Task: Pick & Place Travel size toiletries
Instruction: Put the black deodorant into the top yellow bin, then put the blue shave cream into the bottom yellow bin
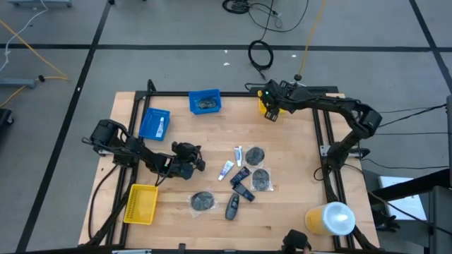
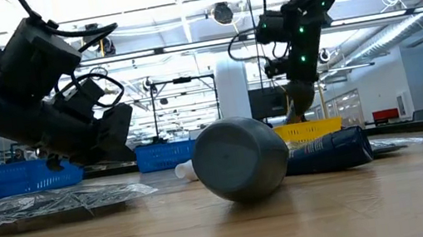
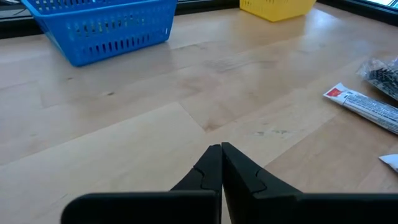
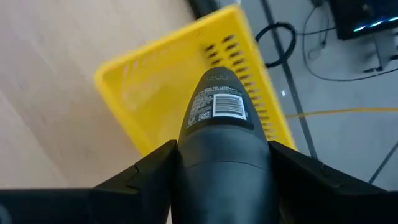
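Note:
Toiletries lie mid-table in the high view: white tubes (image 1: pixel 238 154) (image 1: pixel 227 168), round dark pads (image 1: pixel 255 154) (image 1: pixel 261 178) (image 1: pixel 203 201) and dark oblong pieces (image 1: pixel 244 190) (image 1: pixel 232 207). My right gripper (image 1: pixel 272 111) (image 4: pixel 221 146) hangs over the yellow bin (image 1: pixel 265 106) (image 4: pixel 155 74) at the far right corner, part open around a dark bottle (image 4: pixel 217 106). My left gripper (image 1: pixel 198 162) (image 3: pixel 221 149) is shut and holds nothing, low over bare table left of the pile. In the low view a dark-grey bottle (image 2: pixel 239 161) lies on its side in front. My right gripper pinches the dark bottle between its two fingers (image 4: pixel 149 168), one on each side of the body (image 4: pixel 224 162). It comes from above, pointing down. The bottle's barcode-labelled end (image 4: pixel 219 102) sticks out past the fingers. The bottle is lifted clear over the yellow bin (image 2: pixel 307 129).
A blue bin (image 1: pixel 205 101) at the far edge holds a dark pad; another blue bin (image 1: pixel 155 123) at far left holds a white tube. A second yellow bin (image 1: pixel 141 204) sits near left. A large yellow-and-white cylinder (image 1: pixel 330 219) lies near right. Black frame rails border the table.

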Controlling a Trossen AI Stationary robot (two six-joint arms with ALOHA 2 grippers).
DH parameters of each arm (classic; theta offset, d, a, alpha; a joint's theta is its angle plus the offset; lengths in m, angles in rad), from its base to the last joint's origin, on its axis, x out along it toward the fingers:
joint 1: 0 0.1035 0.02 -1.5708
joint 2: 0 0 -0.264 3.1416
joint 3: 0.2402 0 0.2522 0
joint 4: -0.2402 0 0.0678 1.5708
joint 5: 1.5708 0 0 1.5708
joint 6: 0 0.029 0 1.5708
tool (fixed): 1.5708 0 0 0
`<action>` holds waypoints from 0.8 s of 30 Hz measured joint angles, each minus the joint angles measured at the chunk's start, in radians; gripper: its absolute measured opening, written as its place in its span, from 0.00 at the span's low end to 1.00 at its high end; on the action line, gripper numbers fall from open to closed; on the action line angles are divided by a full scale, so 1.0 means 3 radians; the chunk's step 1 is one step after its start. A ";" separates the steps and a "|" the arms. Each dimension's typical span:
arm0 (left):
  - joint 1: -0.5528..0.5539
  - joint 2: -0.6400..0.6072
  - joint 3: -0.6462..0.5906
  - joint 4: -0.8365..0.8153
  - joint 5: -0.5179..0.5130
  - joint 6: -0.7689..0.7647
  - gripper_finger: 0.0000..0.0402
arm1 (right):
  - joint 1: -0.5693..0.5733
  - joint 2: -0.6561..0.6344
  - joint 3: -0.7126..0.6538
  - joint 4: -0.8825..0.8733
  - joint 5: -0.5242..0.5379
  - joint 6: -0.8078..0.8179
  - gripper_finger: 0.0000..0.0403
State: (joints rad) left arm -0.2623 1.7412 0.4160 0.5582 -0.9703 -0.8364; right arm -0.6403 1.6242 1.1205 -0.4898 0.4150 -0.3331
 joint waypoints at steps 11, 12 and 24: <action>0.0000 0.0000 0.0000 -0.0002 0.0000 -0.0010 0.05 | -0.0004 0.0309 -0.0001 0.0202 0.0025 -0.0249 0.60; 0.0000 0.0000 0.0000 -0.0003 0.0000 -0.0010 0.05 | -0.0005 0.0306 0.0000 0.0210 0.0031 -0.0248 0.60; 0.0000 0.0000 0.0000 -0.0002 -0.0001 -0.0003 0.05 | 0.0015 0.0026 0.0000 0.0262 0.0748 -0.0266 0.70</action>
State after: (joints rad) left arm -0.2623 1.7412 0.4160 0.5575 -0.9707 -0.8371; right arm -0.6358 1.6320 1.1206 -0.4112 0.6393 -0.4129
